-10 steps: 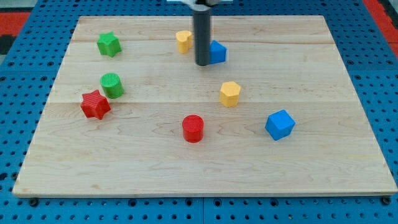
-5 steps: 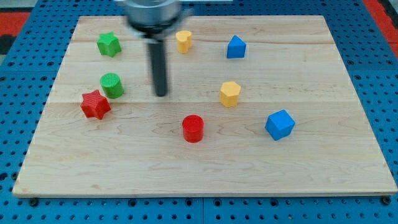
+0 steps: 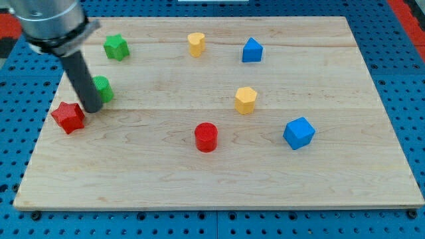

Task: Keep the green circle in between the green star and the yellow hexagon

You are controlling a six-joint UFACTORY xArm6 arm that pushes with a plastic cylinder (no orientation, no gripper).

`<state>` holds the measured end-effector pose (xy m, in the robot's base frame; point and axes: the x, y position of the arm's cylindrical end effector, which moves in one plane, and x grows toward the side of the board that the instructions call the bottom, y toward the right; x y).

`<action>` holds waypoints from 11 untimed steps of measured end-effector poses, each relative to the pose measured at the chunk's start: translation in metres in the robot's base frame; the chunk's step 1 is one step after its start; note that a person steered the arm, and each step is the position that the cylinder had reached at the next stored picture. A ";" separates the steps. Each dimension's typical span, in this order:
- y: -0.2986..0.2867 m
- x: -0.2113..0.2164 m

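So the pale wooden desk (image 3: 219, 186) sits on a blue pegboard (image 3: 405, 79) and has eight little plastic blocks on it. My tip (image 3: 92, 110) is down at the view's left, pressed right up against the left side of the green circle block (image 3: 101, 88), which the dark rod (image 3: 81, 76) partly covers. No claw on this rig, just that rod, so nothing is being held. The red star block (image 3: 68, 117) lies just left of and below my tip, touching it. The green star block (image 3: 116, 47) is above the circle, near the desk's top edge. The yellow hexagon block (image 3: 245, 100) is well to the right, around mid-desk. Also there: a yellow heart-like block (image 3: 195, 44) and a blue pointed block (image 3: 252, 50) up top, a red cylinder block (image 3: 206, 137) lower middle, a blue cube block (image 3: 298, 133) to its right. No writing or labels that I can read anywhere.
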<state>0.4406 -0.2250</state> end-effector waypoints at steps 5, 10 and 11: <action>0.136 -0.038; 0.145 -0.049; 0.103 0.025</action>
